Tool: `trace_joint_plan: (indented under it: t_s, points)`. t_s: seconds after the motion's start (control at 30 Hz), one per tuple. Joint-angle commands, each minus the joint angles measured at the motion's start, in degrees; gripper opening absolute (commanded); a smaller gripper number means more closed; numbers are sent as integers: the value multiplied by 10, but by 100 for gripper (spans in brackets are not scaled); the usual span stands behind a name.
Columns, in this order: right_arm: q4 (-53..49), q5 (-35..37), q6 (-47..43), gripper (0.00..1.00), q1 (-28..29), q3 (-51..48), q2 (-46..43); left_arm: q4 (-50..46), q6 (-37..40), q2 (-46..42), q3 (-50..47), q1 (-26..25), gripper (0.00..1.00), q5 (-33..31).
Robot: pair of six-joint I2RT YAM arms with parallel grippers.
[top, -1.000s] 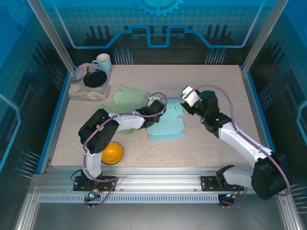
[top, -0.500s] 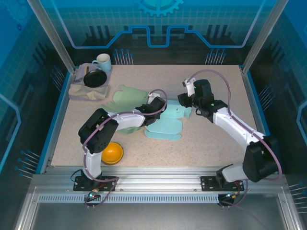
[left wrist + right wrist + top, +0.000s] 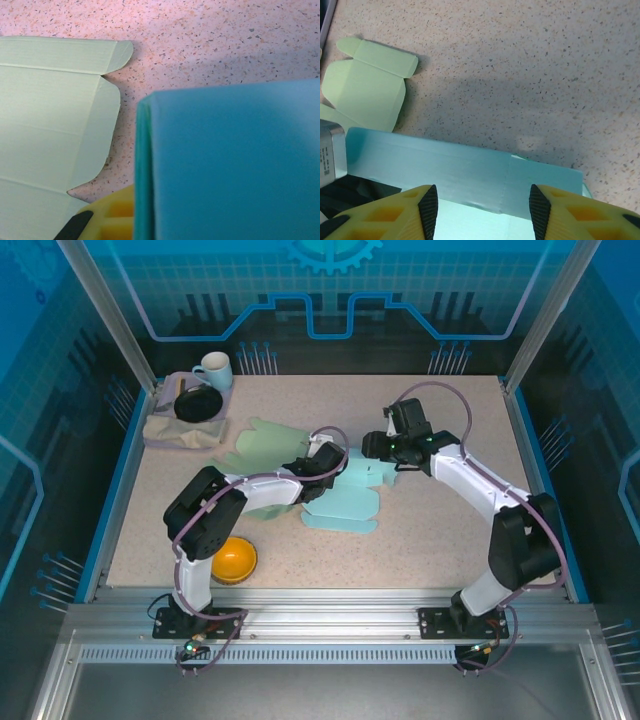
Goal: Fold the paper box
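Even bright overhead light, soft shadows, blurred close-up wrist foreground

We've got a speckled pinkish-beige bench (image 3: 420, 540) with a blue rim, boxed in by aluminium posts (image 3: 105, 315). The back wall (image 3: 330, 290) is a blue panel with gear and circuit-line graphics. A slotted aluminium rail (image 3: 330, 625) runs along the near edge. Light's even, shadows soft.

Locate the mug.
In the top view, the mug stands at the table's far left corner, just behind the black round object on the folded cloth.
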Motion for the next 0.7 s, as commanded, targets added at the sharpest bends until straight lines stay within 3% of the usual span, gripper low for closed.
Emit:
trace_joint_plan:
  t_s: [0.0, 0.27, 0.67]
  points:
    - [2, -22, 48, 54, -9, -5, 16, -8, -2, 9, -10, 1, 0, -9]
    - [7, -31, 76, 55, -12, -20, 30, -8, -4, 8, -12, -1, 0, -6]
    - [112, -158, 174, 56, -12, -62, 43, -7, -20, 5, -9, -9, 0, 10]
